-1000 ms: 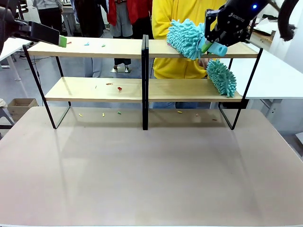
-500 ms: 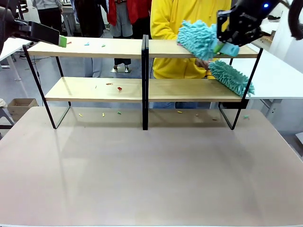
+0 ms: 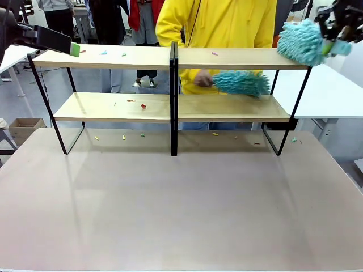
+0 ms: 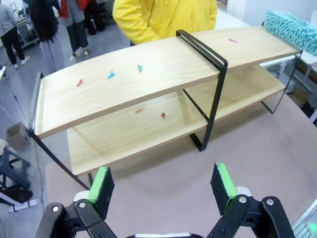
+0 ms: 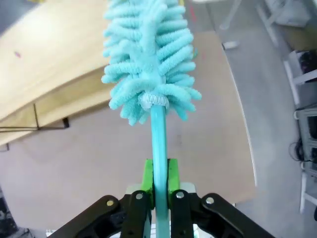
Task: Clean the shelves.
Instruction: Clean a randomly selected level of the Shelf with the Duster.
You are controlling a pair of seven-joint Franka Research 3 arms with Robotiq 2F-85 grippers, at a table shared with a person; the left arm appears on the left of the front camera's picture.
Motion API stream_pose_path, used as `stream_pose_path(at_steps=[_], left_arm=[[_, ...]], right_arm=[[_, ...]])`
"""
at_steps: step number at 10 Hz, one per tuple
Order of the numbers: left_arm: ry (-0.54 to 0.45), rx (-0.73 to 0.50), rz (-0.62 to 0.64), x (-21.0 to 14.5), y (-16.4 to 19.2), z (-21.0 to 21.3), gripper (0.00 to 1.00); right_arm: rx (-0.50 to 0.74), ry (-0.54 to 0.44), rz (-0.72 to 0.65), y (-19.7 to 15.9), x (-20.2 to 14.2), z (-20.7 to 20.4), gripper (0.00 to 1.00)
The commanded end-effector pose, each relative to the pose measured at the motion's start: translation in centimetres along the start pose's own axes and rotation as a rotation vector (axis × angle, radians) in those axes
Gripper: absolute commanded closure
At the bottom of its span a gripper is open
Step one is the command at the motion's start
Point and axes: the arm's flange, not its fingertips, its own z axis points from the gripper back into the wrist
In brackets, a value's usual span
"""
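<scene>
Right tool around duster handle, wrist-close

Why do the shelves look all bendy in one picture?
Left wrist view: the wide lens bows the shelves into a curve. Front view: the same boards run straight. Right wrist view: the edge of the table curves a little too.

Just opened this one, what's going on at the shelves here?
The right gripper is shut on the handle of a fluffy teal duster, its head at the right end of the top board of the shelves. A person's hand holds a second teal duster over the lower board's right half. The left gripper is open, holding nothing, by the left end, where coloured scraps lie on both boards.
</scene>
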Motion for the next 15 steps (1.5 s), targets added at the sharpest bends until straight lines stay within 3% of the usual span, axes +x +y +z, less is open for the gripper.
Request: stream_pose_path(at_steps=[1, 3, 5, 7, 8, 9, 12, 15], left_arm=[[-0.001, 0.002, 0.001, 0.0, 0.1, 0.0, 0.00], [-0.001, 0.002, 0.001, 0.0, 0.1, 0.0, 0.00], [-0.001, 0.002, 0.001, 0.0, 0.1, 0.0, 0.00], [-0.001, 0.002, 0.001, 0.0, 0.1, 0.0, 0.00], [-0.001, 0.002, 0.001, 0.0, 0.1, 0.0, 0.00], [-0.001, 0.002, 0.001, 0.0, 0.1, 0.0, 0.00], [-0.001, 0.002, 0.001, 0.0, 0.1, 0.0, 0.00], [-0.001, 0.002, 0.001, 0.0, 0.1, 0.0, 0.00]], right_arm=[[0.167, -0.136, 0.065, 0.1, -0.7, 1.2, 0.87], [0.459, -0.125, 0.152, -0.1, -1.4, 2.2, 0.87], [0.642, -0.048, 0.147, -1.0, -1.3, 2.7, 0.87], [0.892, 0.210, 0.251, -2.9, -1.5, 3.9, 0.87], [0.920, 0.291, 0.302, -4.4, -2.2, 4.6, 0.87], [0.917, 0.285, 0.315, -6.4, -3.2, 5.7, 0.87], [1.008, 0.020, 0.303, -16.5, -7.8, 10.0, 0.87], [0.928, -0.240, 0.160, -24.8, -12.7, 11.0, 0.87]])
